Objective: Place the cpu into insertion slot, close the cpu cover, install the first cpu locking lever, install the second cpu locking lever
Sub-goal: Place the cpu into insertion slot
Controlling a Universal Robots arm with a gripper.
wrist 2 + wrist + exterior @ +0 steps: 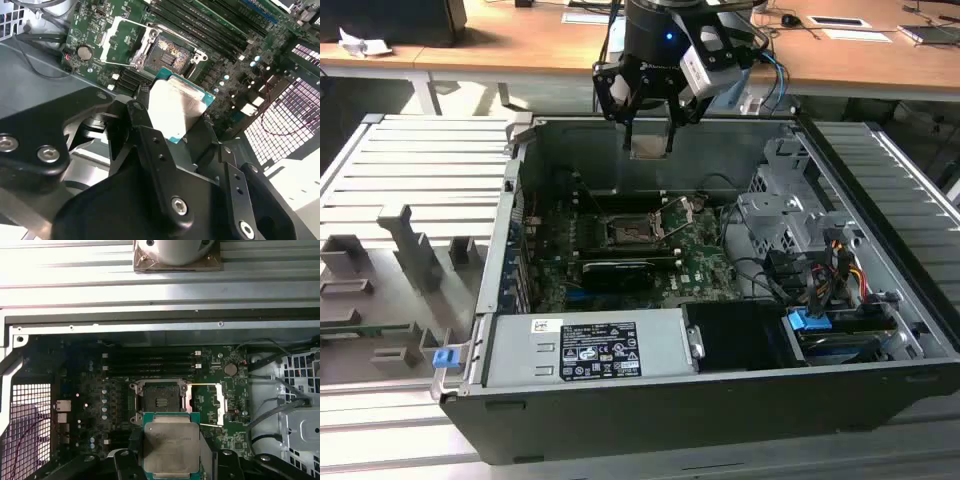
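Carrying the chip to the socket is judged to be the step in hand, the first of the four; nothing is yet seated.

Read across the exterior view, a grey power supply box is found at seven o'clock of the socket, inside the open computer case. The socket itself is seen bare, its dark centre exposed, on the green circuit board. The chip is held in the air at twelve o'clock of it, about level with the case's rim and well apart from the board. The cover is swung open and stands at two o'clock of the socket, and a drive cage is seen further on at three o'clock.

The jaws are closed on the chip, which is gripped by two opposite edges, as is shown in both wrist views.

A level approach is judged to be called for, with the chip squared to the socket's rim and kept clear of the raised cover, since a tilted or offset seating could harm the contacts.

In the first wrist view the chip is seen as a small flat square with a pale silver-grey metal face and a green edge around it; that face is turned toward the wrist.
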